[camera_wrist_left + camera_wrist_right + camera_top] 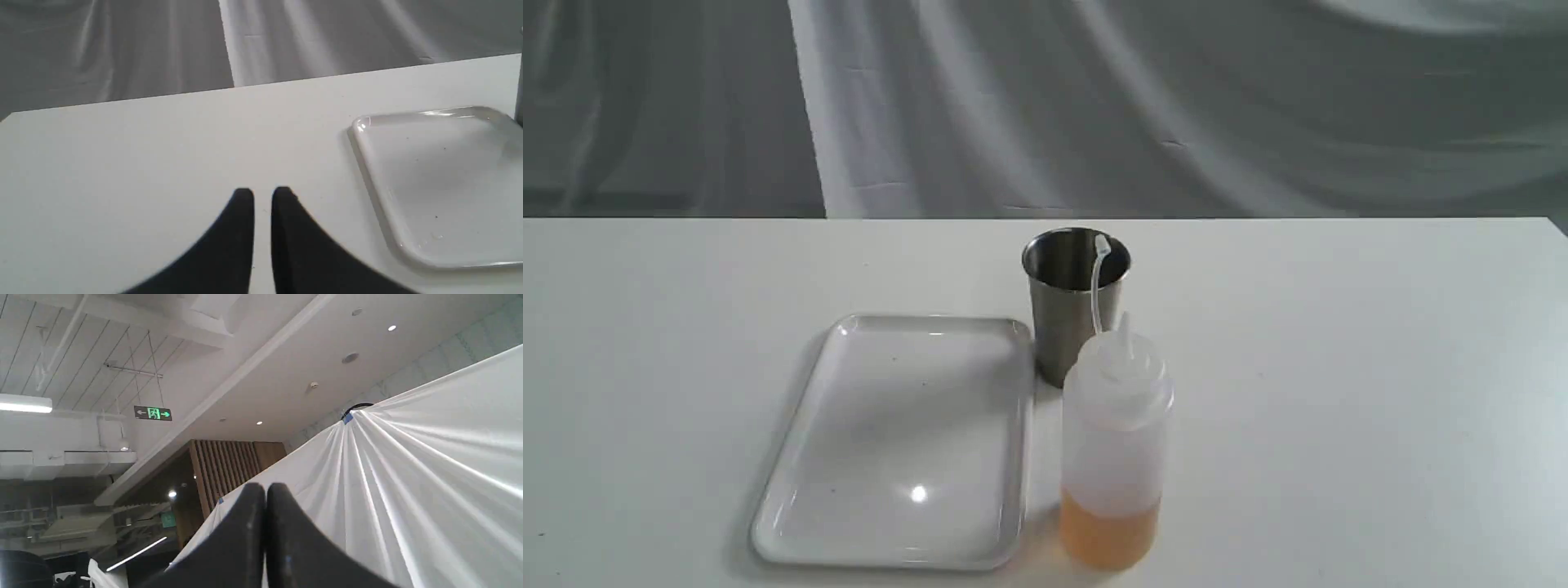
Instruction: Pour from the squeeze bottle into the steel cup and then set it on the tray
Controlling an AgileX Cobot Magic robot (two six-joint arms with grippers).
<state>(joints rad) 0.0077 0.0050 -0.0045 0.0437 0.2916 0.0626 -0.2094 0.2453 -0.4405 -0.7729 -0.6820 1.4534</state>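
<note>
Right now neither arm shows in the exterior view. Left gripper (262, 192) hangs low over the table (122, 163), jaws barely ajar, nothing held. It sees the tray (429, 171) but not the bottle. Right gripper (265, 488) is clamped together, empty, aimed up at the ceiling (286, 355), with no task item in its view. Squeeze bottle (1115, 441) stands upright at the table's front, just right of the tray, amber liquid low, cap off on its strap. Steel cup (1062, 318) stands upright directly behind it, by the tray's far right corner. My read: the bottle is on the right arm's side, with the tray between it and the left. Long axis is vertical, so tip the wrist down, then grasp the body level from the side.
</note>
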